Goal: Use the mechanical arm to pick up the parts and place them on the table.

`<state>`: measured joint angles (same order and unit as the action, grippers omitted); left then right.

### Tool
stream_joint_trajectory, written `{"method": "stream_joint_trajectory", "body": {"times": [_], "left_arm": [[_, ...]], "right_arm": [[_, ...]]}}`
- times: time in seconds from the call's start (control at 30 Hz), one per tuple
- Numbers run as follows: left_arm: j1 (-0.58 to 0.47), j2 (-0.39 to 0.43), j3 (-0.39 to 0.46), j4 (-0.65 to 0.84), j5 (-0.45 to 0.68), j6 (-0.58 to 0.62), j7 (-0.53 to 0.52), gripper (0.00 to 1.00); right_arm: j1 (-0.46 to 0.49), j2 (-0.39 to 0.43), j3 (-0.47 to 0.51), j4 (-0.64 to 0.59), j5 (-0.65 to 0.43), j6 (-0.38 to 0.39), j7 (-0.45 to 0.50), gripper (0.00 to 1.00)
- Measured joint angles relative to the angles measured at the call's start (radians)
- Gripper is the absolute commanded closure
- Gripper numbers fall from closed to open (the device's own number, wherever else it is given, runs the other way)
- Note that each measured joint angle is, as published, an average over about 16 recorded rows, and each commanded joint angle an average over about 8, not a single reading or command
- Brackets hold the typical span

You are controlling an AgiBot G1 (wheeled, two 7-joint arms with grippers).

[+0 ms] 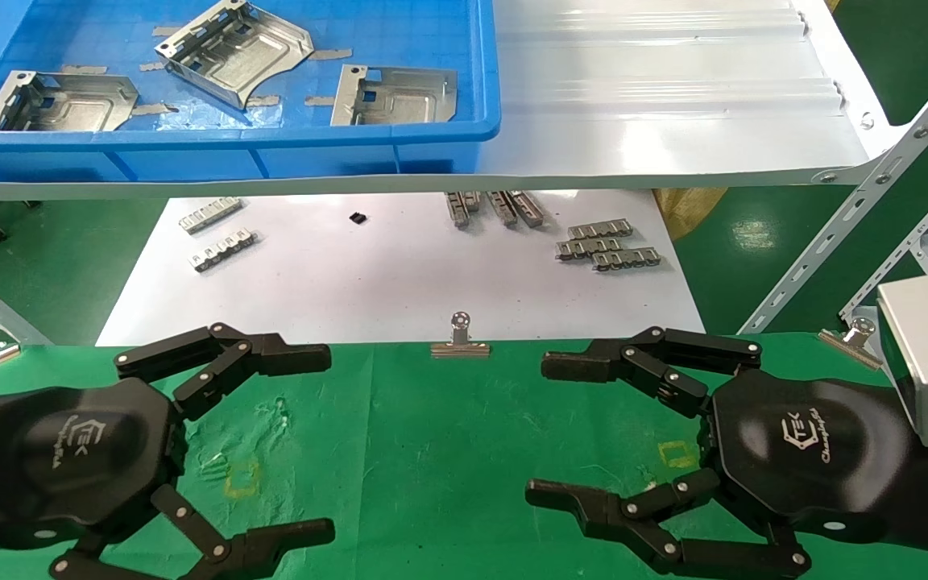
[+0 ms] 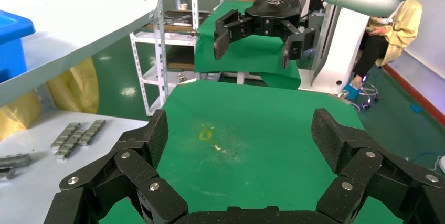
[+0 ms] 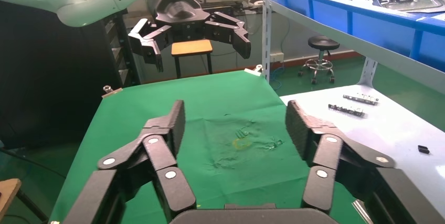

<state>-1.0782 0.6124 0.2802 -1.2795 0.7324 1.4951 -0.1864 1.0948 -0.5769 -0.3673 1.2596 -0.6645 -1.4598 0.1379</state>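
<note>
We hold our left gripper [image 1: 327, 439] at the lower left and our right gripper [image 1: 535, 427] at the lower right, both spread wide and empty above the green table [image 1: 432, 451]. The three parts [image 1: 232, 50] lie in the blue bin [image 1: 432, 141] at the upper left.

Glossy black hexagonal palms, white logos, silver-screwed linkage fingers [image 1: 271, 354].
</note>
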Motion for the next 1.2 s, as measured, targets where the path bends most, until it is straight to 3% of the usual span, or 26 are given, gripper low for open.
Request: {"method": "stream_joint_trajectory", "body": {"times": [0.8, 1.0, 1.2], "left_arm": [[-0.024, 0.004, -0.003, 0.006, 0.007, -0.012, 0.000, 0.00], [-0.123, 0.031, 0.004, 0.059, 0.051, -0.046, -0.010, 0.00], [-0.324, 0.105, 0.043, 0.216, 0.164, -0.099, -0.021, 0.00]], "right_arm": [[0.000, 0.000, 0.000, 0.000, 0.000, 0.000, 0.000, 1.00], [0.000, 0.000, 0.000, 0.000, 0.000, 0.000, 0.000, 1.00], [0.000, 0.000, 0.000, 0.000, 0.000, 0.000, 0.000, 1.00]]}}
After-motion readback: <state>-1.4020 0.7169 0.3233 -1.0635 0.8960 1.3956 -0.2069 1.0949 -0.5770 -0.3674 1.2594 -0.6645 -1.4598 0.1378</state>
